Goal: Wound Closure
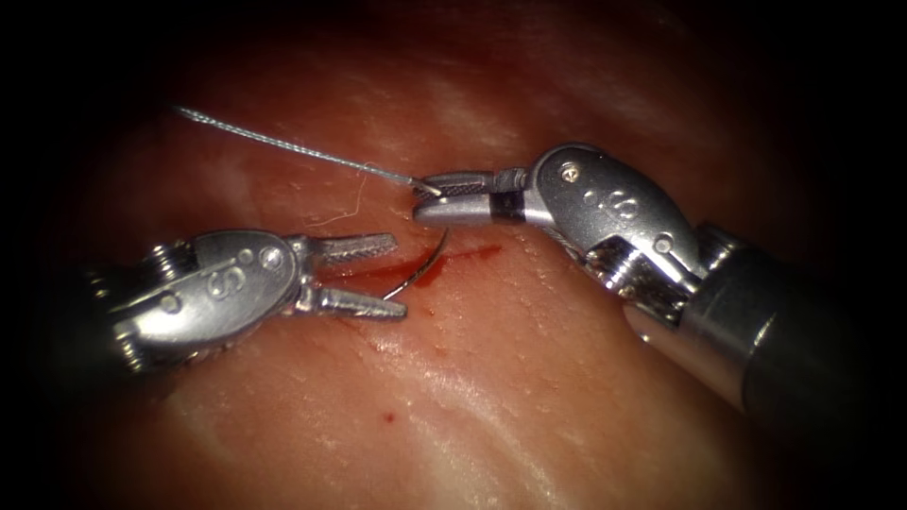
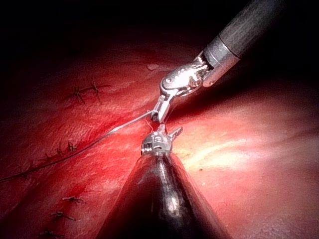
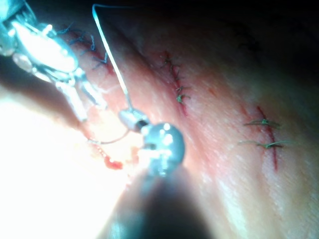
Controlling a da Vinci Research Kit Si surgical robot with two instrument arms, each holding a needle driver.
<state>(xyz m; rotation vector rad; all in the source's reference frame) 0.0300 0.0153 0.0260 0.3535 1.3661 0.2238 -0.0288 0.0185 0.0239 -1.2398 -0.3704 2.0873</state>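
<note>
Gripping the needle (image 1: 427, 266) near its thread end, the right tool (image 1: 430, 196) is seen with jaws closed on it, above the cut (image 1: 444, 260). From there the needle's curve is carried down across the cut, its tip lying between the spread jaws of the left tool (image 1: 387, 276), by which nothing is held. Whether the tip is in the tissue (image 1: 529, 378) cannot be told. Thread (image 1: 283, 144) is trailed up-left. Red fluid (image 1: 472, 253) is noted along the cut. Finished stitches (image 3: 178, 84) are recorded nearby.

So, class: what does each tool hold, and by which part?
Right tool: the needle, gripped at its thread end, its curve reaching down across the cut. Left tool: open, holding nothing.
</note>
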